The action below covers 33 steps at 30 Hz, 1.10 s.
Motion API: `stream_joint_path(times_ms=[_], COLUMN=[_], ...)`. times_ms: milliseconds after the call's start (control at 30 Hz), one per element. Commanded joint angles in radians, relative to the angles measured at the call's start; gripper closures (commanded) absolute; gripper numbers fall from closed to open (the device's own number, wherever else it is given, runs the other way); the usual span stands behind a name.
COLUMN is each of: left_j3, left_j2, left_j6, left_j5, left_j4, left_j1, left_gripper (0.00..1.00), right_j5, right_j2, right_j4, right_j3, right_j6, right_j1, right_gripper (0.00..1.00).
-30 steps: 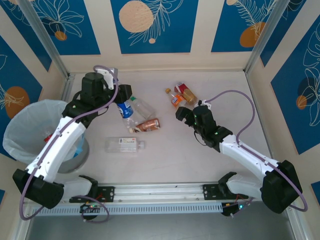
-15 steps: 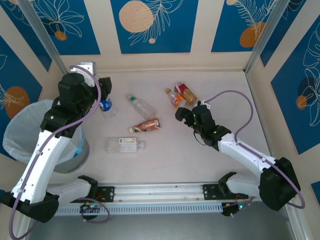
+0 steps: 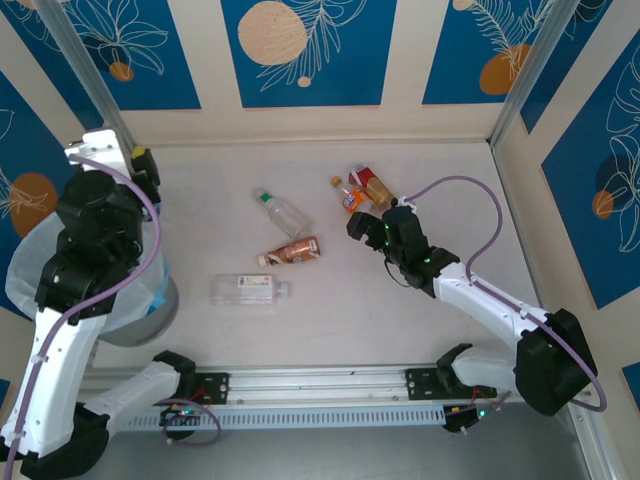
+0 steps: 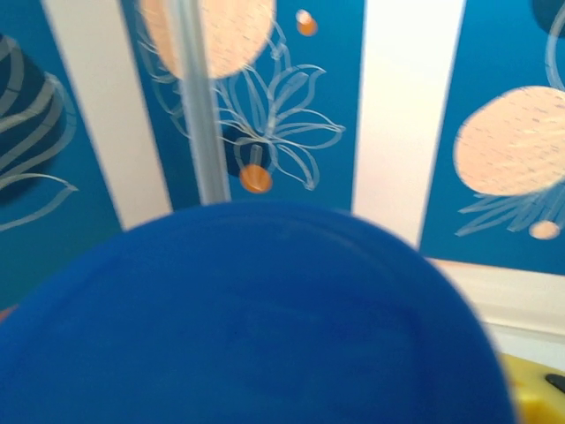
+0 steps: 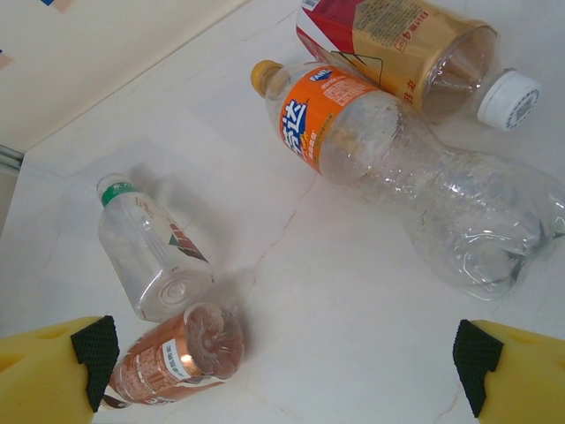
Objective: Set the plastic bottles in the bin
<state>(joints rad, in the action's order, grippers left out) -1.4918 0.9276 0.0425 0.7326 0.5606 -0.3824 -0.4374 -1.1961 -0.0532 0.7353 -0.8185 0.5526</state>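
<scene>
A blue bottle (image 4: 247, 327) is clamped in the partly closed left gripper (image 3: 138, 165), while the right gripper (image 5: 282, 371) is spread wide, nothing being touched.

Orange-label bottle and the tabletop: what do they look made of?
Orange-label bottle: thin clear plastic, glossy; see-through, dented, crumpled wall. Tabletop: likely smooth off-white laminate or stone-look sheet, slight sheen, faint veining; can't tell which.

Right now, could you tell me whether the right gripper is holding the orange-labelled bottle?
No, the right gripper is open and empty, and the orange-labelled bottle lies on the table beyond it.
</scene>
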Motion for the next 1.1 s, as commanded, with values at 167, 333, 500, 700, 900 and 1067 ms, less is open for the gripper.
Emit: stream_joint_path(times_ms=[167,333,500,700,900,1067], left_j3=[0.028,0.059,0.045,0.077,0.094,0.154], left_j2=[-0.047,-0.060,-0.020,-0.010,0.028,0.014], left_j6=[-0.111,-0.060,0.046,0.132,0.221,0.303], left_j5=[0.221,0.211,0.193,0.098,0.008,-0.094], left_j4=[-0.137,-0.124,0.002,0.080,0.210,0.281], left_j1=[0.041,0.108,0.234,0.325,0.405,0.471], left_gripper=[0.45,0.45,0.45,0.45,0.45,0.43], right_j5=[0.085,0.144,0.133,0.115,0.100,0.095], right_j2=[0.009,0.040,0.059,0.077,0.076,0.076], right_j4=[0.093,0.116,0.089,0.075,0.060,0.052], right_j3=[0.008,0.000,0.003,-0.007,-0.006,-0.004], right_j6=[0.076,0.155,0.167,0.174,0.186,0.191], right_j1=[-0.004,0.003,0.006,0.009,0.010,0.010], right_gripper=[0.00,0.00,0.00,0.01,0.01,0.00])
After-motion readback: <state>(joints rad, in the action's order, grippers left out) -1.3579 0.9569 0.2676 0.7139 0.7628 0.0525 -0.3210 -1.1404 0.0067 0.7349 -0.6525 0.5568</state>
